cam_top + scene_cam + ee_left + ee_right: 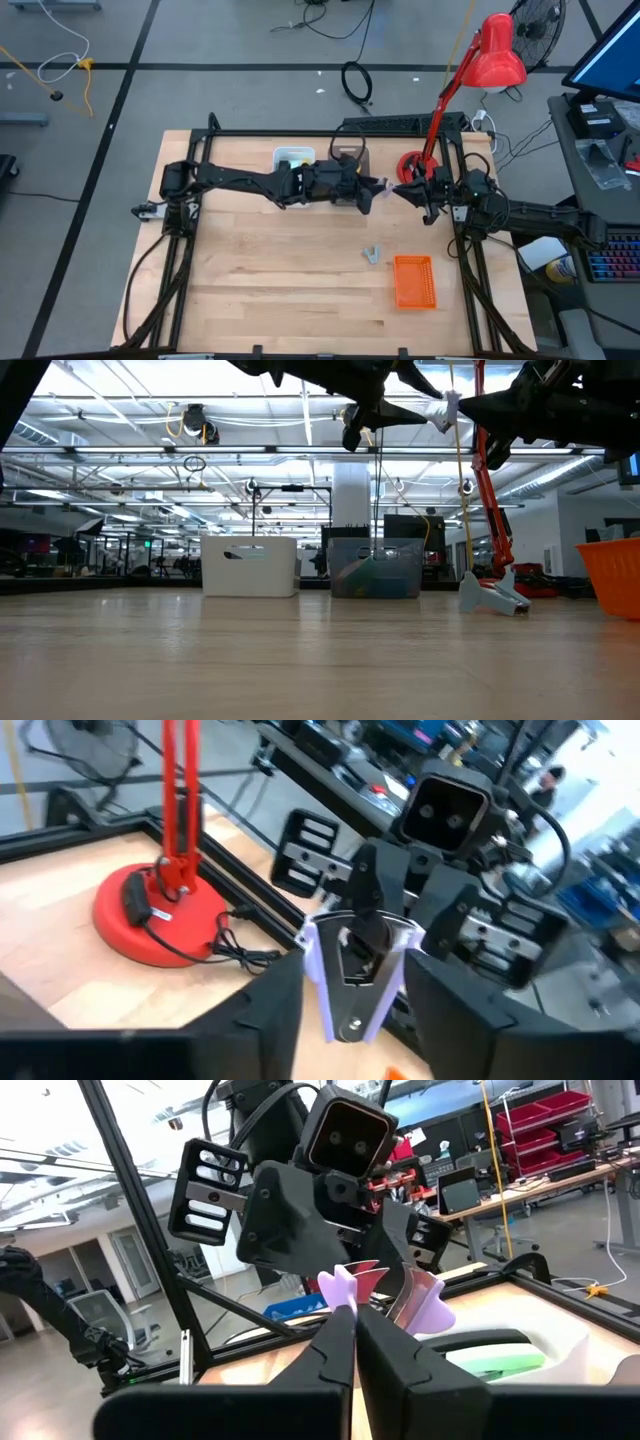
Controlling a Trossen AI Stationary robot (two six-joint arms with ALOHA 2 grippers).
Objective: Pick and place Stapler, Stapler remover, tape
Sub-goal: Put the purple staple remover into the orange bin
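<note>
A lavender staple remover (352, 975) is held in the air between my two grippers, which meet above the far middle of the table. My left gripper (372, 186) reaches in from the left and is opening to let go of it. My right gripper (400, 190) reaches in from the right and is shut on it. In the low view the remover (450, 405) shows high above the table. A small grey-white item (372, 254) lies on the wood nearer the front. No tape rolls can be made out. My left gripper is opening around the staple remover, one finger on each side, coming level from the table's left. The remover is lifted clear of the table. My right gripper pinches one lavender wing (343, 1292) at its fingertips, coming level from the table's right. The remover stands beyond the fingertips, clear of the table.
A white bin (293, 158) and a clear bin (350, 155) stand at the far edge behind the left arm. An orange basket (414, 282) sits at the front right. A red desk lamp's base (410, 165) stands just behind the grippers.
</note>
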